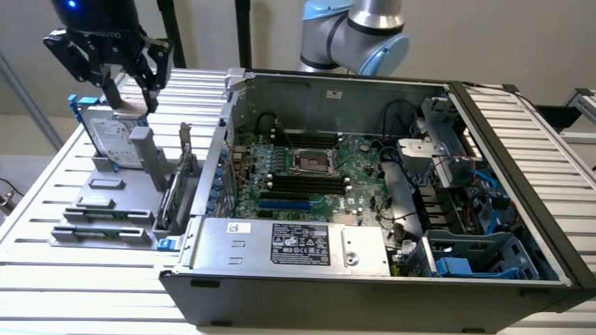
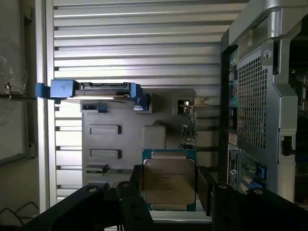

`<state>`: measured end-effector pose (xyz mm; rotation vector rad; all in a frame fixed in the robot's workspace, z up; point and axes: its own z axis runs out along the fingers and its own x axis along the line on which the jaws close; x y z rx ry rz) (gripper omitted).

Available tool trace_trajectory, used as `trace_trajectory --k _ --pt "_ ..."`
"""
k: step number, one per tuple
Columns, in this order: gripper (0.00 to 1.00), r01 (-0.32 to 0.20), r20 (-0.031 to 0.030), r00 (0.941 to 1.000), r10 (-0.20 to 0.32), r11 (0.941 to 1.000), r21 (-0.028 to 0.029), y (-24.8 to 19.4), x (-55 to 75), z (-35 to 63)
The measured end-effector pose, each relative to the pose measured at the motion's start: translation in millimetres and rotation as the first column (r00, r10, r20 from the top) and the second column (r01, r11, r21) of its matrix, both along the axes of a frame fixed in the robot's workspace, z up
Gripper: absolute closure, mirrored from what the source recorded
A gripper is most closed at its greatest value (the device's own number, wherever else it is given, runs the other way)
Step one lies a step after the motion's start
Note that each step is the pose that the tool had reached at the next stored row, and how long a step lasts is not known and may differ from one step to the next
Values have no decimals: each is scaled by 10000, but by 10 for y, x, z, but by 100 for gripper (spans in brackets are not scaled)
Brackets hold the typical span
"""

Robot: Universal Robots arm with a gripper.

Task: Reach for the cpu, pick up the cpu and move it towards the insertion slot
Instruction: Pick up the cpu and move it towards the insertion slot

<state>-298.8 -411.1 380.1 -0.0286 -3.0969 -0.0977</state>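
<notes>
My gripper (image 1: 130, 94) hangs at the far left of the exterior view, above the grey parts holder (image 1: 102, 209) and outside the computer case. It is shut on the cpu (image 1: 131, 106), which shows edge-on as a tan sliver between the black fingers. In the wrist view the cpu (image 2: 168, 180) shows its silver top face with printed text, clamped on both sides by the gripper (image 2: 168, 198). The insertion slot (image 1: 314, 162), a silver-framed square socket with a dark centre, sits on the motherboard inside the open case, well off toward the exterior view's right of the gripper.
A silver hard drive (image 1: 112, 139) with a blue bracket (image 2: 65, 89) stands upright in the holder just below the gripper. The case wall (image 1: 223, 132) rises between holder and motherboard. Black and blue memory slots (image 1: 298, 185), cables and a power supply (image 1: 289, 244) surround the socket.
</notes>
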Motion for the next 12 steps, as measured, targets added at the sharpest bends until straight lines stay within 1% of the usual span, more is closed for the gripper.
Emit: trace_trajectory --k 12 --pt "46 -1 -17 10000 1 10000 44 0 543 64"
